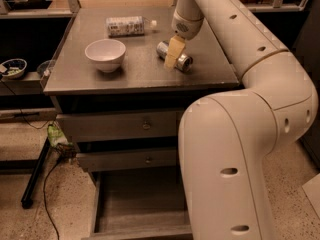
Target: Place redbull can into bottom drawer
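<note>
The redbull can point(184, 61), slim and silver, lies on its side on the cabinet top point(135, 76), right of centre. My gripper point(172, 54) reaches down from the arm at the back and sits right at the can, covering its middle; the can's two ends show on either side of it. The can rests on the top. The bottom drawer point(137, 204) is pulled open below the cabinet's front, and the part of its plain floor that shows is bare; my arm hides its right side.
A white bowl point(105, 54) stands left of the can. A clear bottle point(126, 26) with a white cap lies at the back. Two upper drawers point(120, 126) with round knobs are shut. My arm's big white body point(225, 169) fills the right foreground. Cables lie on the floor at left.
</note>
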You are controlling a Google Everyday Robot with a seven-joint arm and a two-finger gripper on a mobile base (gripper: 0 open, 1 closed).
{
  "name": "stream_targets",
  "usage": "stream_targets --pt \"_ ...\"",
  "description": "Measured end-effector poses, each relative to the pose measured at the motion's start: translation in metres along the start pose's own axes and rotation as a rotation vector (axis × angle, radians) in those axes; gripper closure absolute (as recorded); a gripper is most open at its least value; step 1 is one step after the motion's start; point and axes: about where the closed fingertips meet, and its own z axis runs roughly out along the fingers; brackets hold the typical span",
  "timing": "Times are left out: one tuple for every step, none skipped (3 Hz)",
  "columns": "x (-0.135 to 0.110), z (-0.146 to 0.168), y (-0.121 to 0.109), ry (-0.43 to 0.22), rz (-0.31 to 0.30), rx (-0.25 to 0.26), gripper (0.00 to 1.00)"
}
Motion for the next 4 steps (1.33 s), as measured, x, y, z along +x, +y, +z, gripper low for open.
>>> stream_targets --pt "-0.0015 0.0153 0.0063 0.003 -0.016 -0.041 0.0" --pt "-0.0018 0.0218 0.0099 0.008 -0.025 -0.055 0.0" --pt "-0.0003 0.0235 0.0102 0.012 -0.024 -0.051 0.0" --pt "0.002 0.0228 0.0086 0.007 -0.014 -0.04 0.0"
